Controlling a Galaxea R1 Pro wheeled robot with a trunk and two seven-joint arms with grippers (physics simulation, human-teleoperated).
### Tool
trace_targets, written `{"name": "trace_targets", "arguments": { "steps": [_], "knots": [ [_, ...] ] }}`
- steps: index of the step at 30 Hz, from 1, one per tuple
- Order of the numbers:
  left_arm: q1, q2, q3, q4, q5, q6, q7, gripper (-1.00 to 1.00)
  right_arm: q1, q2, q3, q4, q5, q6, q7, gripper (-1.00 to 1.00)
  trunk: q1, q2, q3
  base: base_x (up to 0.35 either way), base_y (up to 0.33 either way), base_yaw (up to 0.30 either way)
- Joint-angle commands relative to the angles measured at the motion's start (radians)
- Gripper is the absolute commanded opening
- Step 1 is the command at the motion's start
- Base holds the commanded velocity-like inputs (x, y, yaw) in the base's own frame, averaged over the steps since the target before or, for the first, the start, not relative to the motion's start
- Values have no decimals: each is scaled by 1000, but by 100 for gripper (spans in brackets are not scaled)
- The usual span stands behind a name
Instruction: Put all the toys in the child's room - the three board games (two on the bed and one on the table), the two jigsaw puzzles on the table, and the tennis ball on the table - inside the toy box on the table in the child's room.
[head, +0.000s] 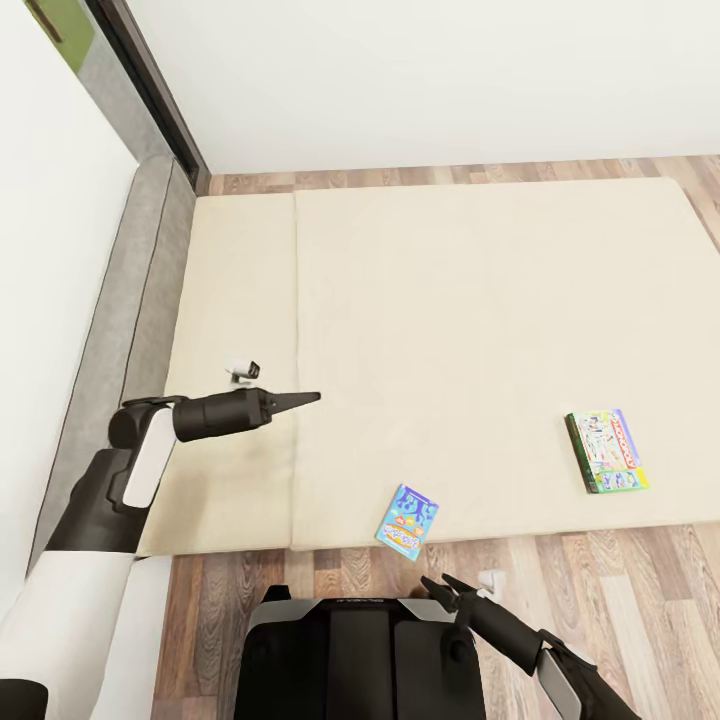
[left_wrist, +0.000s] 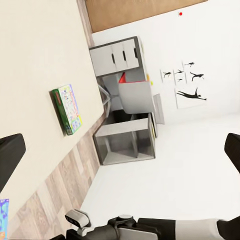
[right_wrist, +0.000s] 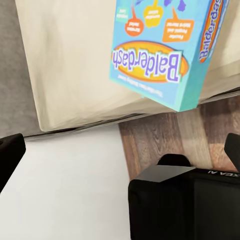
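At the bed (head: 480, 330) edge | blue board game (head: 407, 521) overhangs the mattress, Monopoly (head: 607, 451) well apart | right gripper (head: 447, 587) near, apparently lining up, jaws spread, empty | left gripper (head: 305, 398) idle, jaws wide.

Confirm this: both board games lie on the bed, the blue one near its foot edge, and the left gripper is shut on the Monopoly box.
Not quite: the left gripper holds nothing, hovering far from the Monopoly box. The head view shows that; the blue game does lie at the edge of the bed.
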Motion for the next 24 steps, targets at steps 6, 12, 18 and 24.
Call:
{"name": "trace_targets", "arguments": {
  "steps": [6,12,18,24],
  "knots": [
    [0,3,0,0,1,4,-2,100,0,-3,-2,1,-2,0,4,100,1,-1,-1,0,113,0],
    [2,5,3,0,0,4,-3,100,0,-3,-3,1,-3,0,4,100,1,-1,-1,1,34,0],
    [2,5,3,0,-1,4,-3,100,0,-5,-3,1,-3,0,4,100,1,-1,-1,32,99,0],
    [3,5,4,0,-1,4,-3,100,0,-5,-3,1,-3,0,4,100,1,-1,-1,9,24,0]
  ]
}}
